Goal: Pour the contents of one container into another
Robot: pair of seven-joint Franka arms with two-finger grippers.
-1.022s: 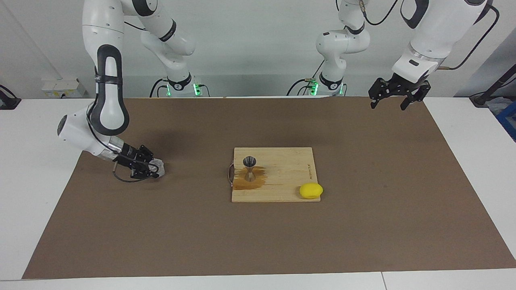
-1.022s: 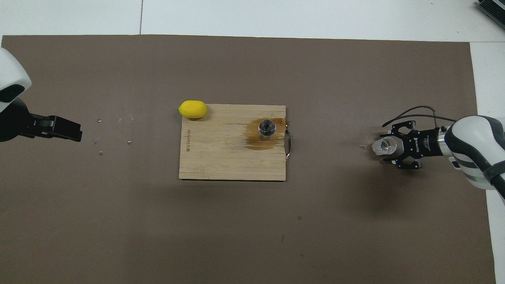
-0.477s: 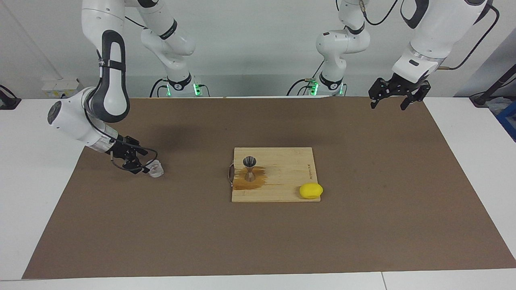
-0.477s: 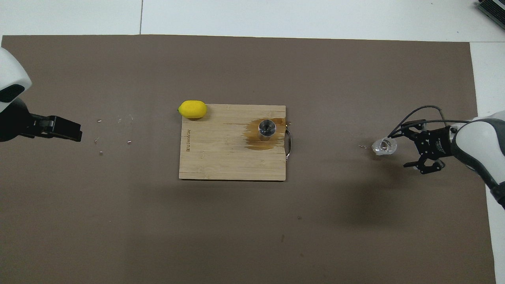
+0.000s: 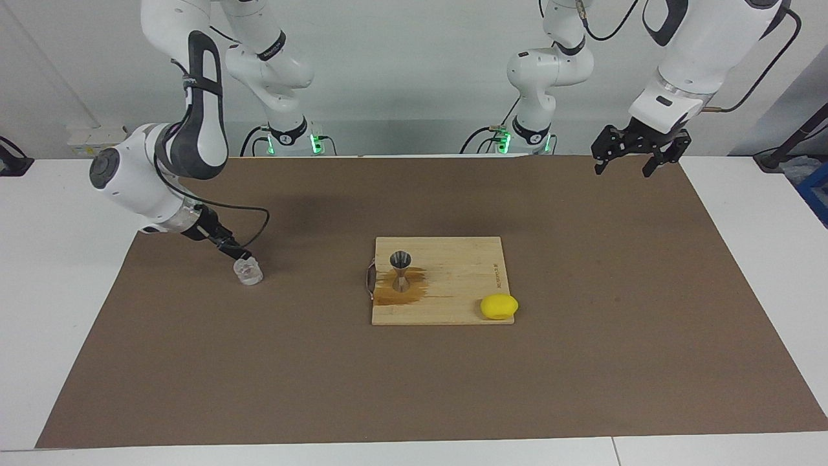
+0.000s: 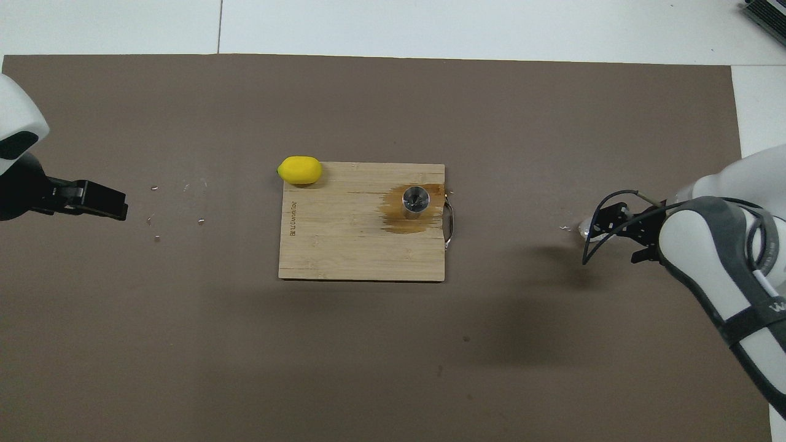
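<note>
Both end effectors open and empty: right end effector (image 5: 234, 251) just above the upright tumbler (image 5: 248, 270), left end effector (image 5: 632, 160) waiting over the mat's edge.

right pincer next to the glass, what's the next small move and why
Probably lift the right pincer up and away from the glass tumbler. The tumbler stands on the mat released, and the jigger sits in a brown wet patch on the cutting board, so pouring looks done.

Clear glass tumbler (image 5: 248, 270), silver jigger (image 5: 400, 269), yellow lemon (image 5: 499, 306), brown-stained pale wooden board (image 5: 459, 278), brown mat (image 5: 582, 362).
</note>
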